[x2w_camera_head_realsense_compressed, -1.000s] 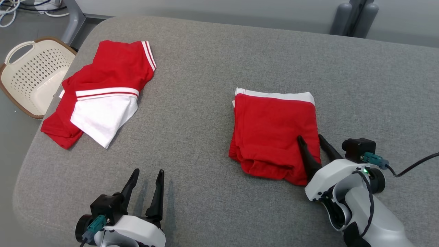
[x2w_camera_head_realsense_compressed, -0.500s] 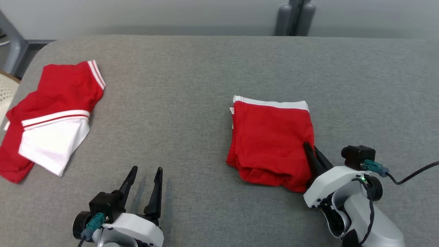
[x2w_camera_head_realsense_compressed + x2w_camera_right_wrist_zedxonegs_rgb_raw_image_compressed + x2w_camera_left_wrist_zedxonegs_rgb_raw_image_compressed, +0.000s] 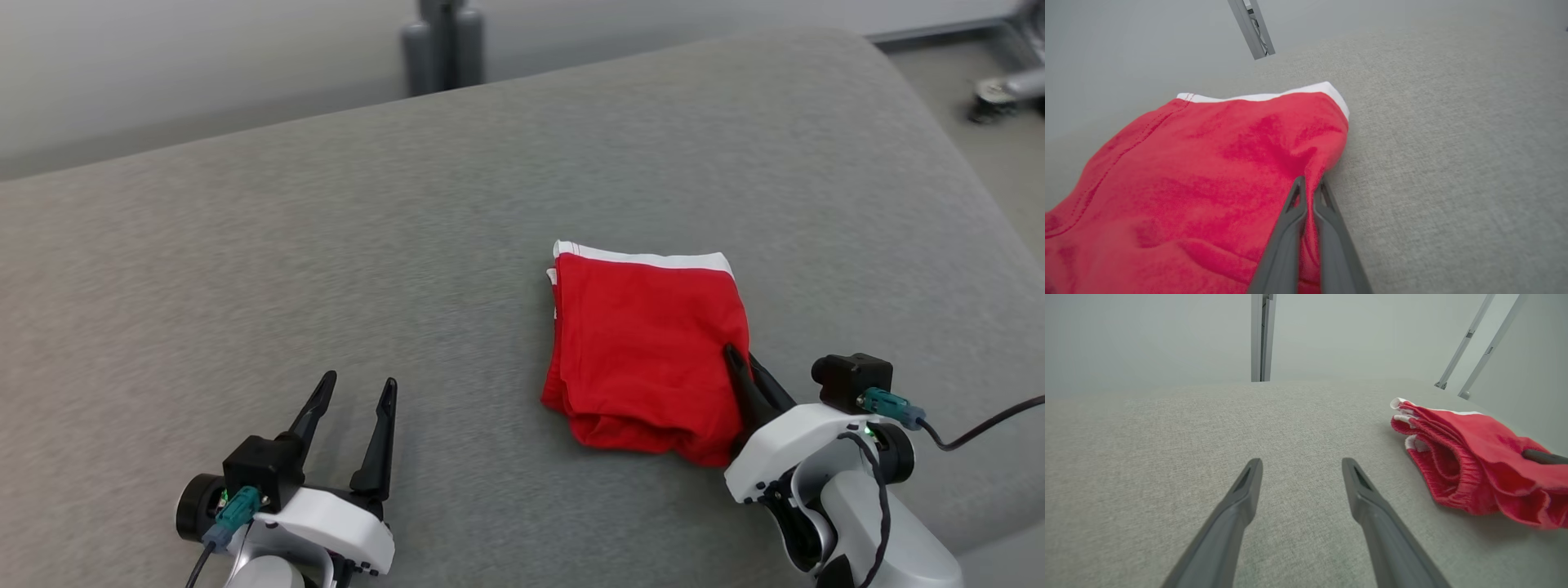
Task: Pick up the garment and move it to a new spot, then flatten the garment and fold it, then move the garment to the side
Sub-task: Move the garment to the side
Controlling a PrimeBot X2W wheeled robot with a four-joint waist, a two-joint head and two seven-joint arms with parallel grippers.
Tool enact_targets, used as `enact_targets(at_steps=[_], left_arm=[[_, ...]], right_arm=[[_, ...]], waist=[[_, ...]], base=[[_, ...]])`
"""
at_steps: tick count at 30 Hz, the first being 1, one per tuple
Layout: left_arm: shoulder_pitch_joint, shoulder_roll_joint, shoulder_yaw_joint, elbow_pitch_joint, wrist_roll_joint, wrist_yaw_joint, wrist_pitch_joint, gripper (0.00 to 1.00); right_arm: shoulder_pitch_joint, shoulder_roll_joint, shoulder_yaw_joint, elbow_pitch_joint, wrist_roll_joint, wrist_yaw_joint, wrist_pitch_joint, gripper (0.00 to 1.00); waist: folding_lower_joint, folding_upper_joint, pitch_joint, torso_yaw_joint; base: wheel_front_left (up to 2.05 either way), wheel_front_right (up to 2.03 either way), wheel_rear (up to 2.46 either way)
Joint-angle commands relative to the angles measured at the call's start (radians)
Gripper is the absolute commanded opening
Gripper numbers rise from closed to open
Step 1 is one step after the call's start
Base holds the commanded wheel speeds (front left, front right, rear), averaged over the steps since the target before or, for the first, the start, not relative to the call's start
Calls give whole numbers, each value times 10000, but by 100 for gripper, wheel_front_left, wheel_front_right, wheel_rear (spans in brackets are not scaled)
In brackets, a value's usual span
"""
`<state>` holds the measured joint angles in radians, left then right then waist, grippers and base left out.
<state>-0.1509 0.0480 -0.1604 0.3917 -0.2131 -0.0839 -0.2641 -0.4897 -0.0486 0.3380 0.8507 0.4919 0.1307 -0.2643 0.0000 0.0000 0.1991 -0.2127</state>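
The garment, a folded red bundle with white edging (image 3: 645, 343), lies on the grey cushion, right of centre. My right gripper (image 3: 740, 355) is shut on the fabric at the bundle's near right edge; in the right wrist view the gripper (image 3: 1311, 181) pinches a red fold of the bundle (image 3: 1208, 171). At the lower left, well apart from the bundle, my left gripper (image 3: 359, 380) stands open over bare cushion with nothing between its fingers. The left wrist view has that gripper (image 3: 1301, 461) with the bundle (image 3: 1474, 457) off to its right.
The grey padded surface (image 3: 326, 245) stretches wide to the left and behind the bundle. Its rounded right edge (image 3: 963, 163) drops to the floor. A dark post (image 3: 441, 41) stands behind the far edge, and a wheeled base (image 3: 1004, 86) sits at the top right.
The head camera has swung right, so the jersey and basket left the picture. My right gripper went from open to shut on the bundle's right edge. The left gripper stayed open.
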Motion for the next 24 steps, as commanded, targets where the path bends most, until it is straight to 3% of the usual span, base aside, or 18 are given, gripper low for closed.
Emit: enact_targets(at_steps=[1, 6, 11, 17, 24], left_arm=[[-143, 47, 5, -43, 125, -47, -4, 100], [-341, 48, -122, -145, 388, -176, -5, 100], [-523, 54, -261, -135, 647, -287, -4, 100], [-754, 63, -147, -189, 967, -367, -4, 100], [-911, 120, 11, -328, 1175, -435, -5, 100]], right_arm=[[56, -42, 38, -69, 53, 1, 1, 0], [-51, -37, 118, -158, 14, 1, 1, 0], [-268, -36, 248, -213, -359, 1, 1, 0], [-1065, -344, -300, 222, -1541, -1, 2, 0], [-2251, -1537, -1241, 1240, -2988, -1, 2, 0]], waist=[[0, 0, 183, -1124], [0, 0, 472, -1883], [0, 0, 784, -2163], [0, 0, 1215, -1730], [0, 0, 1580, -765]], base=[[0, 0, 0], [0, 0, 0], [0, 0, 0], [0, 0, 0], [0, 0, 0]])
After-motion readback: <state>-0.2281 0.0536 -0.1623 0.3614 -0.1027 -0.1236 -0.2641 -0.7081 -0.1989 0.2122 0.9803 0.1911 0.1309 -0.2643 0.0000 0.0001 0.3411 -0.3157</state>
